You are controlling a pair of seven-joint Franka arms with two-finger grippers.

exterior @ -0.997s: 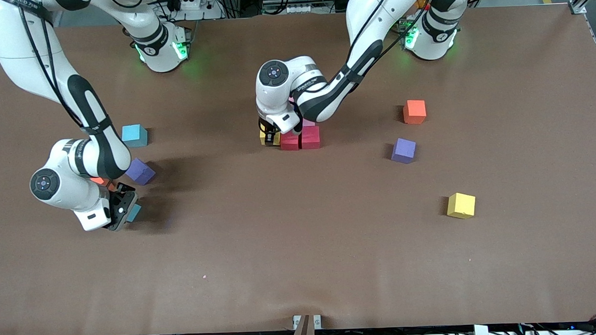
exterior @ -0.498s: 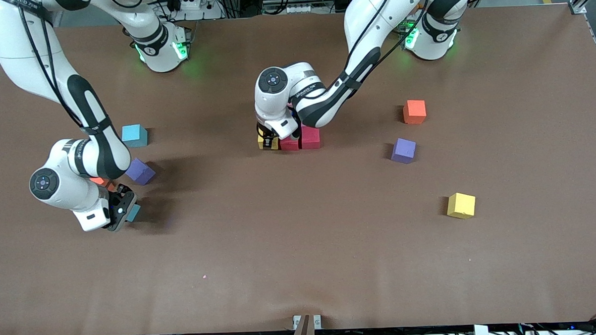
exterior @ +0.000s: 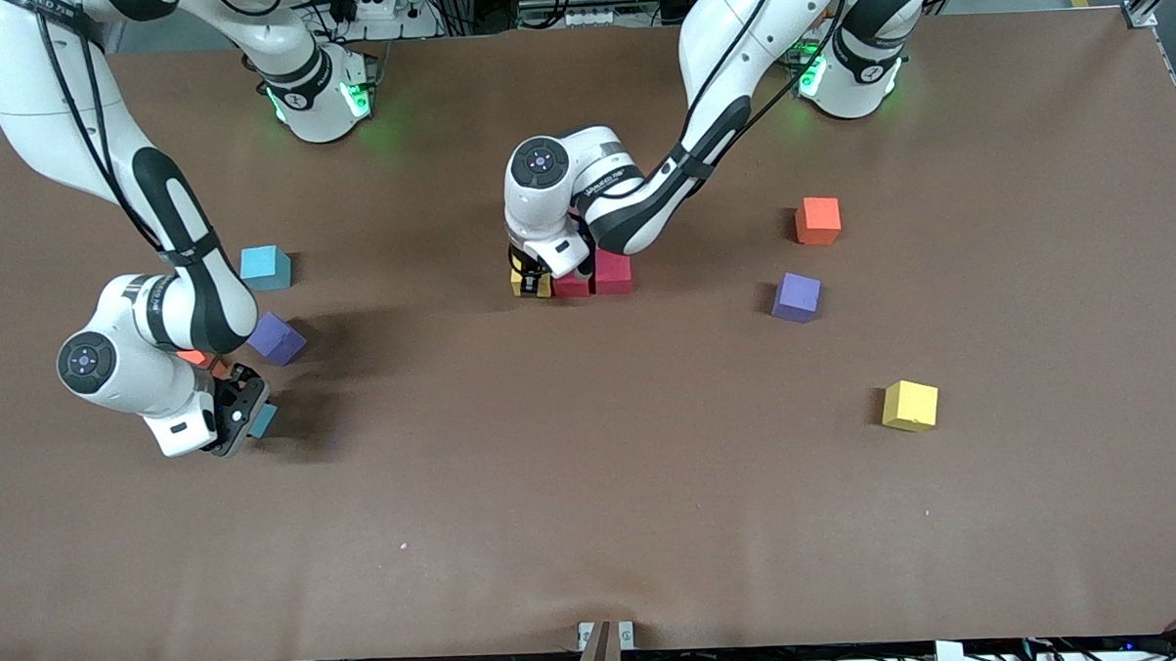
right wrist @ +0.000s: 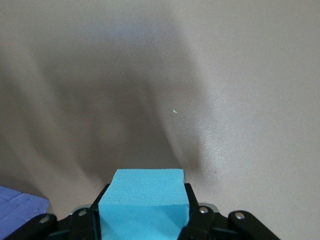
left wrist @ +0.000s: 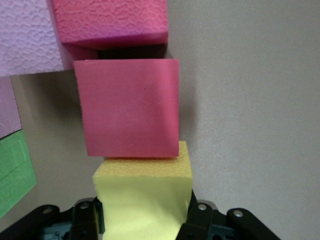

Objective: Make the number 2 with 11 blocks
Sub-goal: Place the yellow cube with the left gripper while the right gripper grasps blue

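Placing: left gripper (exterior: 532, 274) is clamped on a yellow block (left wrist: 145, 200), touching the red block (left wrist: 130, 112) in the number 2 (exterior: 586, 272) at mid-table.
Fetching: right gripper (exterior: 244, 413) grips a light blue block (right wrist: 142, 205) (low by a purple block (exterior: 277, 337)).
Next: release yellow squarely; lift blue clear.

Brown table (exterior: 593, 487).
Off the red block (exterior: 612, 271) in the cluster: second red block (exterior: 574, 285) touching it; yellow block (exterior: 531, 284) past that; pink block (left wrist: 25, 35) and green block (left wrist: 15, 170) beside.
Toward the left arm's end: orange (exterior: 818, 220), purple (exterior: 797, 297), yellow (exterior: 910, 404) blocks.
Toward the right arm's end: light blue (exterior: 265, 267), purple (exterior: 276, 338), light blue (right wrist: 144, 207) blocks.
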